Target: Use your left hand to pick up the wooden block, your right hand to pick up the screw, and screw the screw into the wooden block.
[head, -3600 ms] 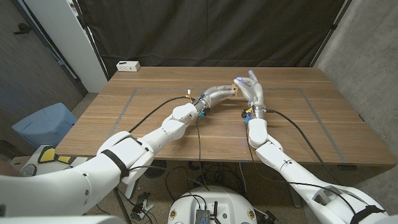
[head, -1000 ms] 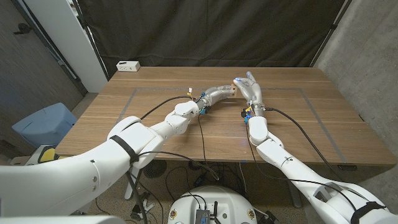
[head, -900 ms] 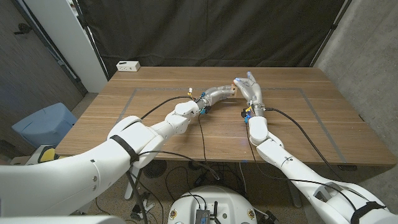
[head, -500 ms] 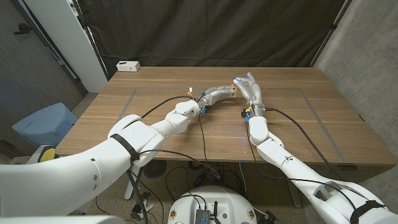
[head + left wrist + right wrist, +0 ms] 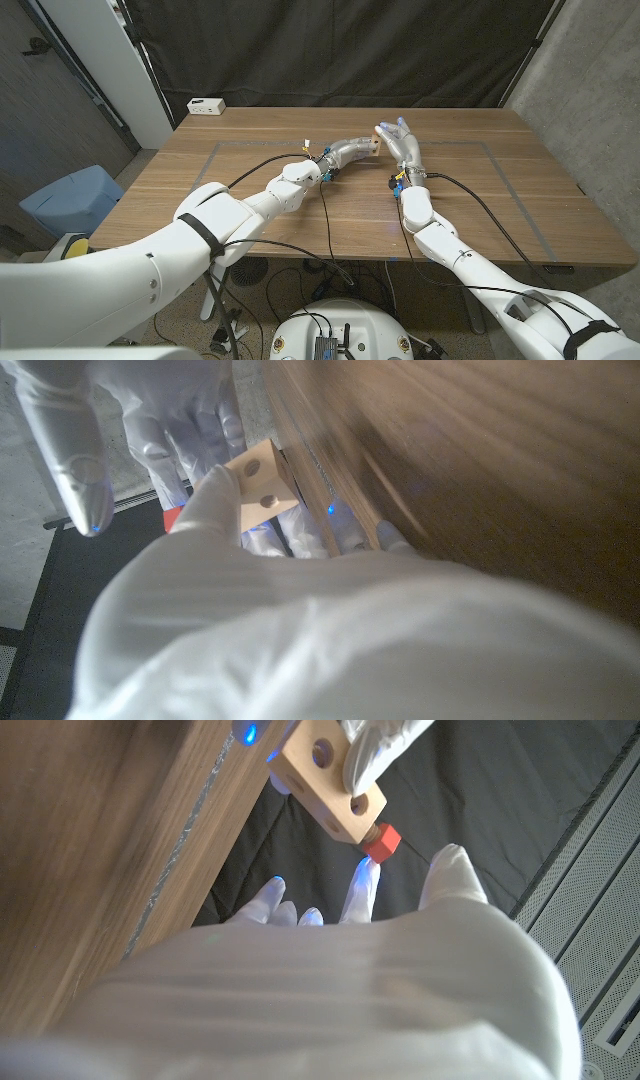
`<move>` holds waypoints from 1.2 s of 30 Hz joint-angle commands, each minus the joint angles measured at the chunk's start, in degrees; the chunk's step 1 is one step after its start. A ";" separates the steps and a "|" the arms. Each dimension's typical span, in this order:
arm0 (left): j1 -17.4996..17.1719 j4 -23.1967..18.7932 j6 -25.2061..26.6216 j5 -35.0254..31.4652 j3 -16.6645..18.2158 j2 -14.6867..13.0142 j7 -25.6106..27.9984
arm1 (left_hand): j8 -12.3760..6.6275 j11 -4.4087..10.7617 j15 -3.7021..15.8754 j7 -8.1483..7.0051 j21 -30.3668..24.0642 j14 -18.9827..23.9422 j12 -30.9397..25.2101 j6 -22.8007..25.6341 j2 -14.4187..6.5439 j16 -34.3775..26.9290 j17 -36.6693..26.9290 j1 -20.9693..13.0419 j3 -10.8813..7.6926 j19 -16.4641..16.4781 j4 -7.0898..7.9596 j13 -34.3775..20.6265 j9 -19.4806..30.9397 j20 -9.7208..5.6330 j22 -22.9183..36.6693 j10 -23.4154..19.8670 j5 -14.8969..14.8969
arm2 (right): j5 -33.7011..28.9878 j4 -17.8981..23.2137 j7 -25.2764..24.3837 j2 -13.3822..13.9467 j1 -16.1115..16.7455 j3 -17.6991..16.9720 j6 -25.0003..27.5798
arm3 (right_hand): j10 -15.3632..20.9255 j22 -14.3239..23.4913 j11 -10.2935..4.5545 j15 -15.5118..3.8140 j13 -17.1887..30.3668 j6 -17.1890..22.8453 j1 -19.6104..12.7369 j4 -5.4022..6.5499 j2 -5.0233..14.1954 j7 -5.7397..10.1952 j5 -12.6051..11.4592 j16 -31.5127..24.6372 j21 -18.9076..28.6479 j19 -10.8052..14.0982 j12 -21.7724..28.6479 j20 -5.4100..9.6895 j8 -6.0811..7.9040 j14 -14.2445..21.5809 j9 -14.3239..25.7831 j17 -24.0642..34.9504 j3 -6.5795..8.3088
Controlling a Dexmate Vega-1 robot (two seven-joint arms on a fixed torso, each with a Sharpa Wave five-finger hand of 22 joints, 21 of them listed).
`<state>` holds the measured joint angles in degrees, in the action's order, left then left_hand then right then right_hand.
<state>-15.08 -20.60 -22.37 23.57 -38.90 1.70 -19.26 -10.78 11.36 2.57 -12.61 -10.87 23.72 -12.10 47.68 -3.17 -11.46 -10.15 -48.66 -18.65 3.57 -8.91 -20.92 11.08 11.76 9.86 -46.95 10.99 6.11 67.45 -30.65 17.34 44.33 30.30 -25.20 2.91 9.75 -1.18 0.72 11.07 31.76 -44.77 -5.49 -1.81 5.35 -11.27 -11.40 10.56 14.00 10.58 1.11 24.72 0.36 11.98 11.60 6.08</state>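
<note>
Left hand [image 5: 352, 149] holds the wooden block [image 5: 372, 145] above the far middle of the wooden table [image 5: 250, 215]. Red screw [image 5: 380, 843] sits in the block; right hand [image 5: 401, 140] fingertip touches it, fingers apart. Black curtain [image 5: 330, 50] behind, white box [image 5: 206, 105] at far-left corner.

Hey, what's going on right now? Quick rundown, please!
Left hand grips wooden block, lifted. Red screw seated in block; right hand fingertip touching it. Nothing in the way.

wooden block [image 5: 328, 790]: 1 | screw [image 5: 381, 843]: 1 | white box [image 5: 207, 105]: 1 | table [image 5: 250, 205]: 1
</note>
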 commanded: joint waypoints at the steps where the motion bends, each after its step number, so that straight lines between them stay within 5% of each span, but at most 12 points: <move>1: 0.24 -0.04 -0.52 -0.41 -0.38 -0.19 -0.23 | -0.50 -0.01 1.20 -0.20 -0.11 0.48 -0.21 0.57 -0.24 -0.13 -0.13 -0.13 -0.08 -0.13 0.21 -0.05 0.14 0.36 0.17 -0.01 0.26 | 1.32 0.66 2.18 0.95 0.06 -0.15 0.57 | -1.06 0.14 0.43 0.32 0.24 -2.68 1.13 0.17 0.04 -0.58 -0.68 0.39 -0.16 -1.16 -0.21 -0.04 -1.26 -1.20 0.13 0.22 -0.39; 18: 0.91 -0.19 -1.94 -1.33 -1.10 -0.94 -0.55 | -0.54 0.06 1.25 -0.21 -0.11 0.40 -0.23 0.69 -0.11 -0.13 -0.16 -0.04 0.04 -0.17 0.26 0.03 0.13 0.36 0.17 -0.10 0.20 | 2.46 5.24 6.41 4.91 0.62 -0.73 4.27 | -4.75 0.15 1.88 1.87 0.29 -7.91 3.40 0.64 0.14 -2.53 -0.65 0.69 -0.28 -4.25 -0.24 -0.90 -4.09 -4.40 0.14 0.14 -0.92; 36: 0.71 -0.28 -3.43 -1.32 -0.95 -1.51 -1.64 | -0.54 0.20 1.36 -0.22 -0.10 0.37 -0.25 0.67 -0.09 -0.16 -0.16 0.04 0.11 -0.25 0.30 0.00 0.13 0.36 0.17 -0.09 0.19 | 1.35 18.63 11.39 13.87 3.28 -1.60 15.43 | -5.26 0.15 3.39 1.93 0.31 -10.02 3.76 0.37 0.27 -5.11 -0.48 0.56 -0.12 -5.38 0.24 -0.63 -5.40 -5.47 0.17 0.01 -0.85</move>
<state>-14.28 -20.76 -24.70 22.35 -39.85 0.54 -20.20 -10.78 11.36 2.56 -12.79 -10.85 23.72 -12.10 47.73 -3.16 -11.46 -10.15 -48.68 -18.51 3.29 -9.03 -20.73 11.06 12.06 9.75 -46.95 10.98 8.12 77.98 -21.90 25.75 46.04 29.33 -15.84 -2.38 9.73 1.85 2.44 11.06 21.67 -41.01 -4.82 -1.50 0.52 -11.70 -10.96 10.57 8.99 10.36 0.61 19.47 -4.64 11.99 11.44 5.07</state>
